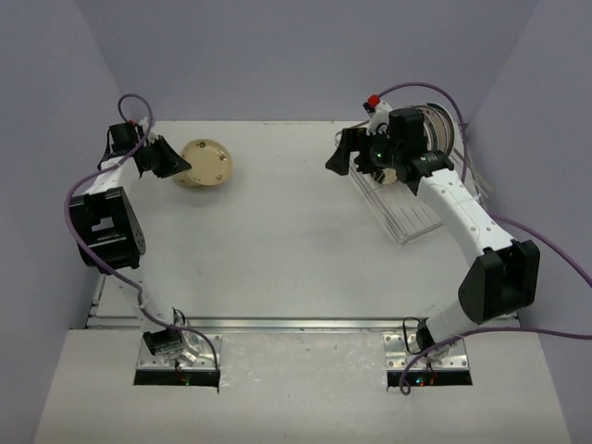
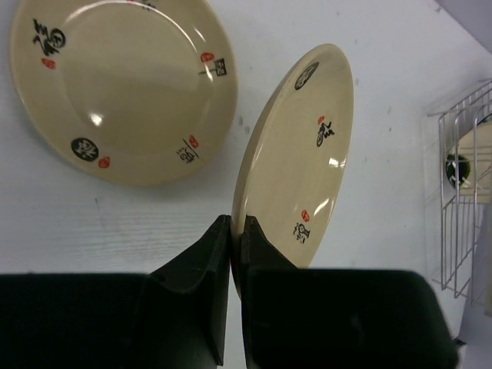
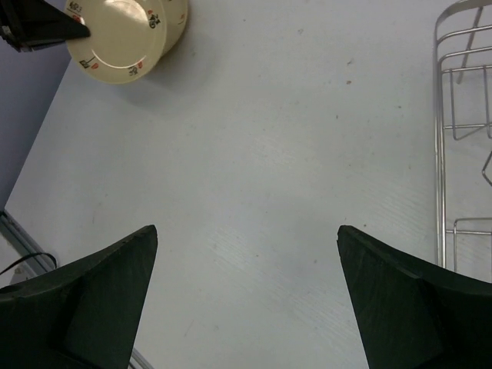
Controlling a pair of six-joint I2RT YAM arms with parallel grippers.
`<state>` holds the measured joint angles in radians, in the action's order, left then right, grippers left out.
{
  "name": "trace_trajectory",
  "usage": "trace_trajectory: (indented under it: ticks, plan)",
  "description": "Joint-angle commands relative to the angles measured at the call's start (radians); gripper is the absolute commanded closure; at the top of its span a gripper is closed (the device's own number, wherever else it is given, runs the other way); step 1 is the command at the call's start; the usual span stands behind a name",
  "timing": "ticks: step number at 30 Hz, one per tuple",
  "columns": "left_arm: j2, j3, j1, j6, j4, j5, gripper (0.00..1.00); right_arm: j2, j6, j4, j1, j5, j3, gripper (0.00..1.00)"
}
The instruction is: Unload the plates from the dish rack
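I had the left gripper [image 2: 231, 231] clamped on a cream plate [image 2: 300, 154], a second plate [image 2: 123, 84] flat ahead-left of it on the white table [image 3: 254, 138] between lilac walls [image 1: 296, 55], and the right gripper [image 3: 246, 231] wide open and empty, the dish rack [image 3: 442, 154] just to its right, seemingly holding more plates [image 1: 433, 125].

Counter [image 1: 296, 250]: white, matte, with a few small dark specks showing in the wrist views. Lavender walls [image 1: 277, 55] closed it in at the back and both sides. A silver metal rail [image 1: 305, 325] ran along its near edge, with a pale ledge [image 1: 305, 393] below.
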<state>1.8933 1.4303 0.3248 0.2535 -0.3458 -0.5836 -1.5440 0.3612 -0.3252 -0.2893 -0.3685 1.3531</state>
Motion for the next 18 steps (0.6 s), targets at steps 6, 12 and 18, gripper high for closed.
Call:
trace_trajectory:
  ticks: [6,12,18]
  plan:
    - [0.179,0.205,0.099,0.126,0.116,-0.084,1.00,0.033,0.004,-0.011,0.078,-0.020,-0.007,0.01]
    - [0.255,0.214,0.114,0.144,0.124,-0.093,1.00,0.022,-0.001,-0.022,0.087,-0.020,0.008,0.01]
    - [0.285,0.220,0.115,0.138,0.125,-0.102,0.99,0.009,-0.002,-0.030,0.088,-0.022,0.018,0.01]
